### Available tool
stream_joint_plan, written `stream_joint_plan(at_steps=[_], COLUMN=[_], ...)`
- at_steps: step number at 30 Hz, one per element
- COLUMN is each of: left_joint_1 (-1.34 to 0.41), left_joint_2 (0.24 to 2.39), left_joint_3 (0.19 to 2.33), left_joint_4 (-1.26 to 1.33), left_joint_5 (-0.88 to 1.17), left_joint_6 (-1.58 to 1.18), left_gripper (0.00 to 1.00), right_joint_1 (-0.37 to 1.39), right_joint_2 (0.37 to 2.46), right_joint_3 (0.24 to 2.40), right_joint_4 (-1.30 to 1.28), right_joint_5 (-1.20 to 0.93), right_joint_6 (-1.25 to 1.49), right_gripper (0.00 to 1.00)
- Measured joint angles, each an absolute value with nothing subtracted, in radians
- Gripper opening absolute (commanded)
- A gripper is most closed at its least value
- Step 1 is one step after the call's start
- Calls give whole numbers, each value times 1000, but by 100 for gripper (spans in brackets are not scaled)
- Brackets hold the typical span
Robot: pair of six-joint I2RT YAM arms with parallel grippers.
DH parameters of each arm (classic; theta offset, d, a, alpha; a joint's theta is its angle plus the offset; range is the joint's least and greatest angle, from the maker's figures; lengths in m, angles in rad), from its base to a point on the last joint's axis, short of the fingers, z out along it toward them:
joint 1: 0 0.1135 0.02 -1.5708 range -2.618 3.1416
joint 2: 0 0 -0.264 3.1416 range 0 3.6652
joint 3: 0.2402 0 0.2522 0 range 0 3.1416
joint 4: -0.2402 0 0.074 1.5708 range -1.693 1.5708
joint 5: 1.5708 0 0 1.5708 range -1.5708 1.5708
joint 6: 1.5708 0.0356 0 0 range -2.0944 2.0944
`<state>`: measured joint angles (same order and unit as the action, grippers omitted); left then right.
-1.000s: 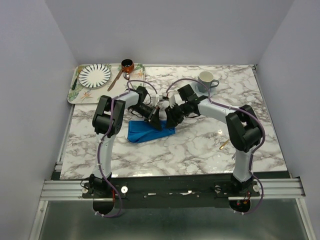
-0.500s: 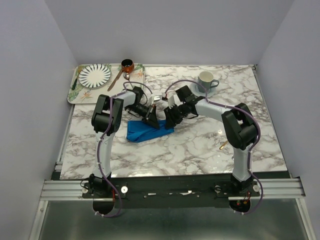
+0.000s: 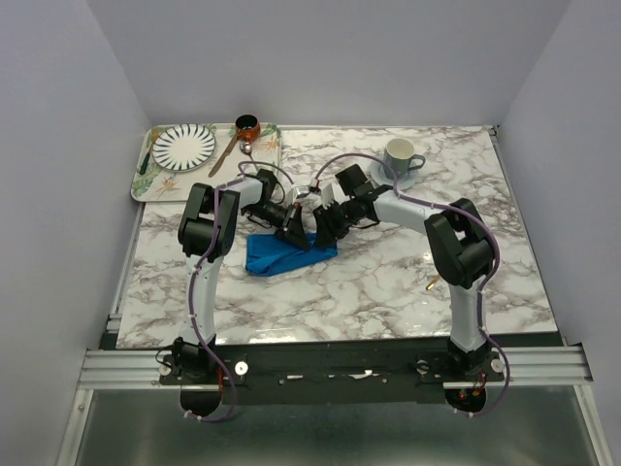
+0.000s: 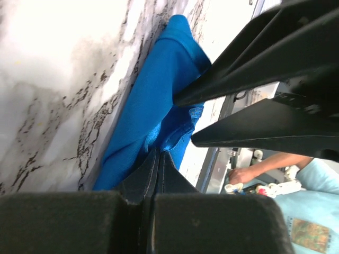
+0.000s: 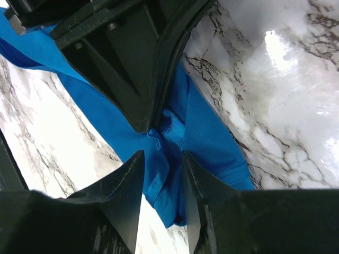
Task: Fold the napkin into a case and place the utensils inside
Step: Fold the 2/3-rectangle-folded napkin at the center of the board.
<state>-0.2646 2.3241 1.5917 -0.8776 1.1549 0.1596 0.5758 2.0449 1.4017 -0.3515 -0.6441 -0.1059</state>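
The blue napkin lies bunched and partly folded on the marble table, left of centre. My left gripper is shut on a lifted fold of it, and the cloth is pinched at the fingertips. My right gripper faces it from the right. Its jaws stand apart astride another fold of the napkin, just below the left gripper's dark fingers. One gold utensil lies on the table far to the right.
A tray at the back left holds a striped plate, a brown-handled spoon and a small brown pot. A cup on a saucer stands behind the right arm. Both forearms crowd over the napkin.
My right gripper has moved a little to the left, closer to the left gripper. The napkin's right end has drawn slightly left with them. The left gripper stays shut.
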Motion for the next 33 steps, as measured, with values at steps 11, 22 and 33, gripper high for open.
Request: stream_joint_plan(at_steps=[11, 22, 33], left_joint_1=[-249, -54, -72], left_joint_2=[2325, 1784, 1655], left_joint_3=[1584, 1308, 1159], left_joint_4=[-867, -788, -858], left_joint_5=[1176, 1028, 833], left_joint_6=[154, 417, 796], left_gripper=[43, 73, 83], right_joint_1=[596, 576, 522], right_joint_2=[2078, 2085, 2087], right_joint_3=[1402, 1402, 1420], right_joint_4=[-355, -361, -360], right_joint_5=[-620, -638, -739], right_joint_6=[-103, -28, 84], right_gripper=[1, 1, 1])
